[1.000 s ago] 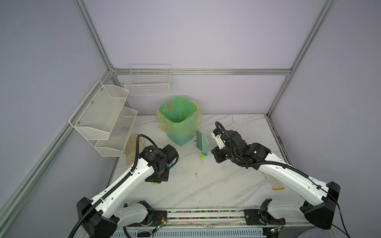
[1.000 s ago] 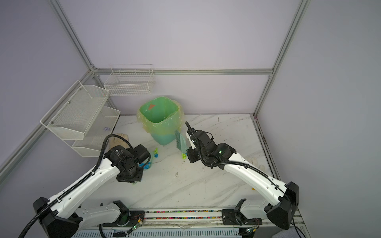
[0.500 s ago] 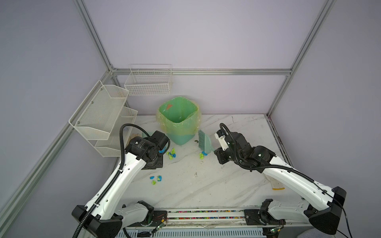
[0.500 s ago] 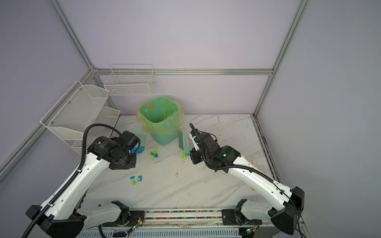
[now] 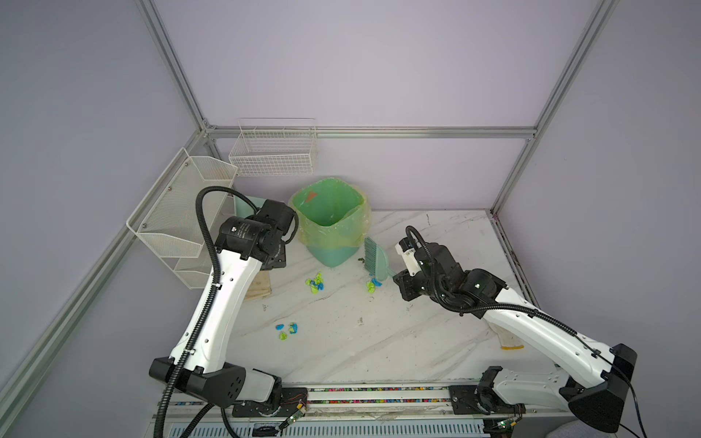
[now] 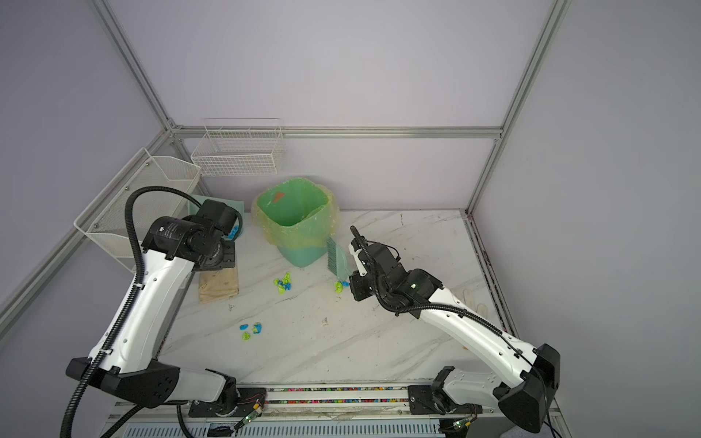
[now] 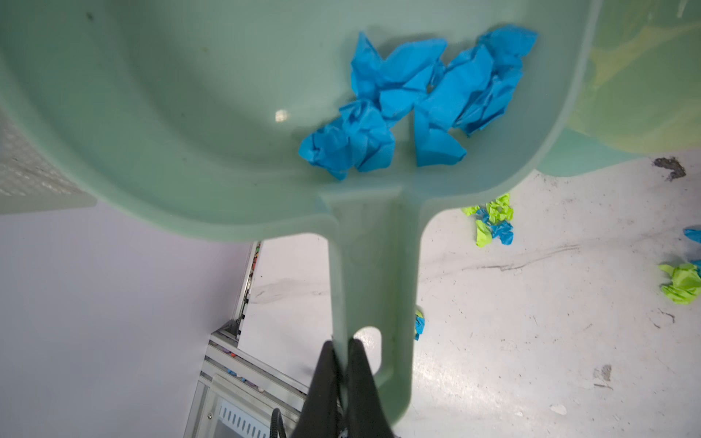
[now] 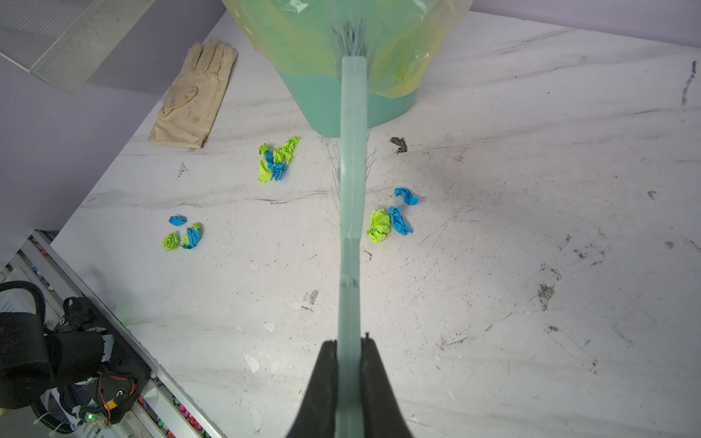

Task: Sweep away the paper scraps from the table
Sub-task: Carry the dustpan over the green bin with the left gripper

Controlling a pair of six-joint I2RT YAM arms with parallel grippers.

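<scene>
Loosely crumpled paper scraps (image 5: 315,283) on smooth, grey-veined table (image 5: 417,341)

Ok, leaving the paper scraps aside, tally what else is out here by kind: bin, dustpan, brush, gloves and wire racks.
bin: 1
dustpan: 1
brush: 1
gloves: 2
wire racks: 2
total: 7

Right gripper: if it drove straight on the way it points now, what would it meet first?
Probably the green bin: the right gripper is shut on the brush, whose far end points at its side, seemingly close; the gap is unclear.
</scene>
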